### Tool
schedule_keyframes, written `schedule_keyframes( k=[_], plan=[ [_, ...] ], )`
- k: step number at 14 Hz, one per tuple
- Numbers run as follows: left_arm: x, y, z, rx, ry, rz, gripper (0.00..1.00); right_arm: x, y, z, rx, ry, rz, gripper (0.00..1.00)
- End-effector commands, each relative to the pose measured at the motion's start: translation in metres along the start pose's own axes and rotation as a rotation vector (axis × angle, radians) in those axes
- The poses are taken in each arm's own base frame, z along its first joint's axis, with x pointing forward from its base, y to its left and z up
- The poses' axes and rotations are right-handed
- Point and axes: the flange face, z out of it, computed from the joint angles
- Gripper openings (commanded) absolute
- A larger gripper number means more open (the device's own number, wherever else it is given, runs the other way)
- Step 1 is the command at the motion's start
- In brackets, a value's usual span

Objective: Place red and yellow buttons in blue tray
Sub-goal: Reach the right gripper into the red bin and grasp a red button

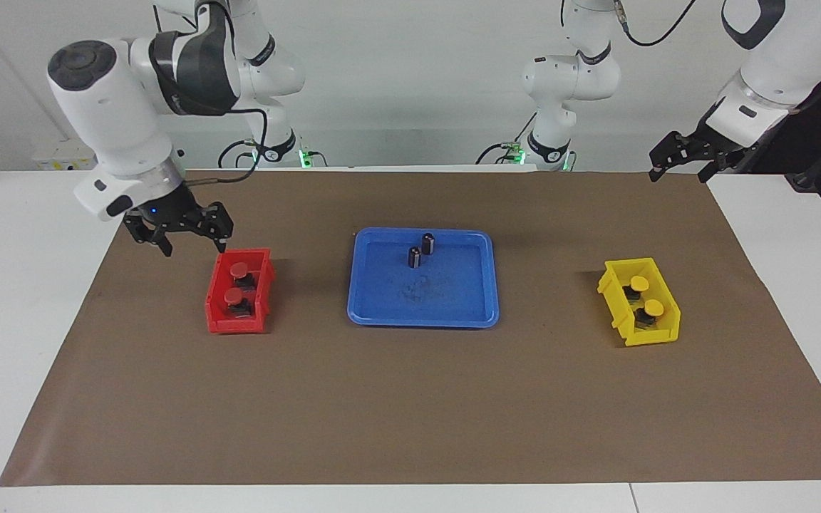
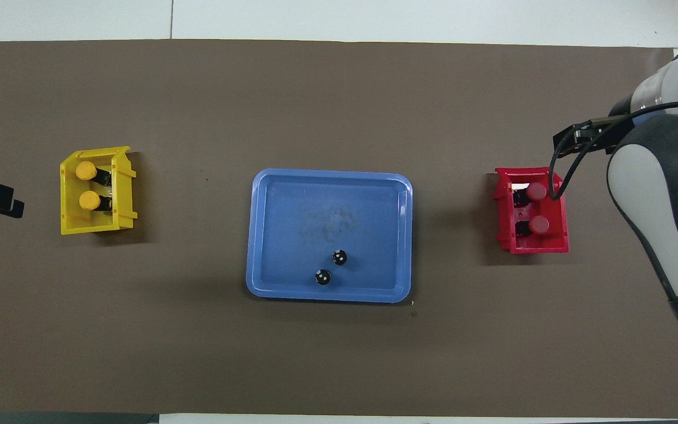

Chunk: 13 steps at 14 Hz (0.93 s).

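The red buttons (image 1: pixel 239 282) sit at centre left of the facing view, two round red caps on black bases, upright in a small red bin (image 1: pixel 219 313), one above the other. The yellow buttons (image 1: pixel 646 296) stand the same way in a yellow bin (image 1: pixel 621 308) at centre right. The blue tray (image 1: pixel 453 299), flat, rectangular, low-rimmed with rounded corners, lies mid-frame between them, well apart from both.
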Motion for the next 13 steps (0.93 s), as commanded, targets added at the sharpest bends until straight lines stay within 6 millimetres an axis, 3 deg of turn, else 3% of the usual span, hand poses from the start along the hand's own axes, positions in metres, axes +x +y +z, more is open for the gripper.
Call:
schedule_keyframes(
  k=[1, 6, 13],
  plan=[
    [-0.007, -0.003, 0.005, 0.020, 0.023, 0.010, 1.00, -0.016, 0.001, 0.035, -0.001, 0.013, 0.017, 0.72],
    [-0.009, -0.005, 0.009, 0.018, 0.014, 0.007, 1.00, -0.026, 0.000, 0.081, 0.002, 0.033, 0.019, 0.70],
    [-0.009, -0.009, 0.008, 0.019, 0.012, -0.004, 1.00, -0.036, -0.002, 0.120, 0.003, 0.024, 0.018, 0.68]
  ],
)
